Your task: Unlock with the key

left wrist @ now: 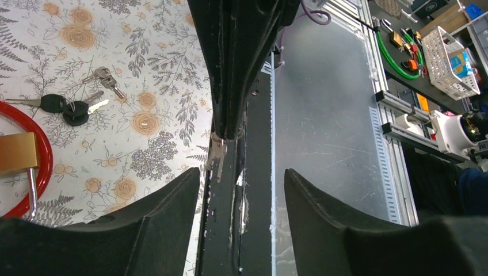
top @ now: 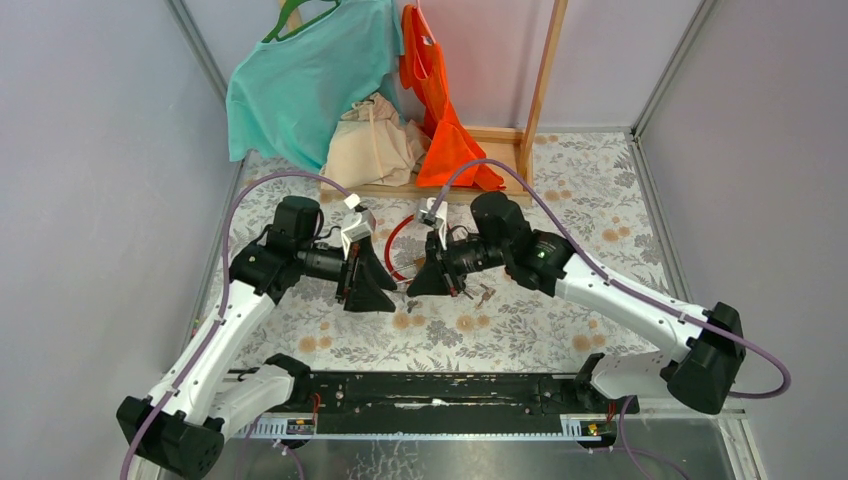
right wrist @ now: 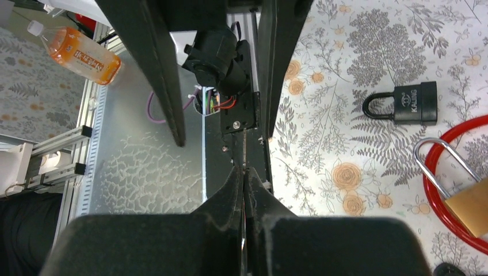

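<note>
My right gripper (right wrist: 243, 172) is shut on a silver key seen edge-on between its fingers. In the left wrist view the key's tip (left wrist: 217, 158) juts from those black fingers. My left gripper (left wrist: 241, 175) is open and empty, facing the right gripper (top: 432, 278) above the table's near middle. A brass padlock (right wrist: 469, 207) with a silver shackle hangs on a red cable loop (top: 393, 250). It also shows in the left wrist view (left wrist: 17, 152). A black padlock (right wrist: 411, 103) lies shut on the floral cloth.
Loose keys with black heads (left wrist: 75, 106) and a small silver bunch (left wrist: 106, 77) lie on the cloth, also seen from above (top: 485, 295). The black arm rail (top: 430, 390) runs along the near edge. Clothes on a wooden rack (top: 330, 90) stand at the back.
</note>
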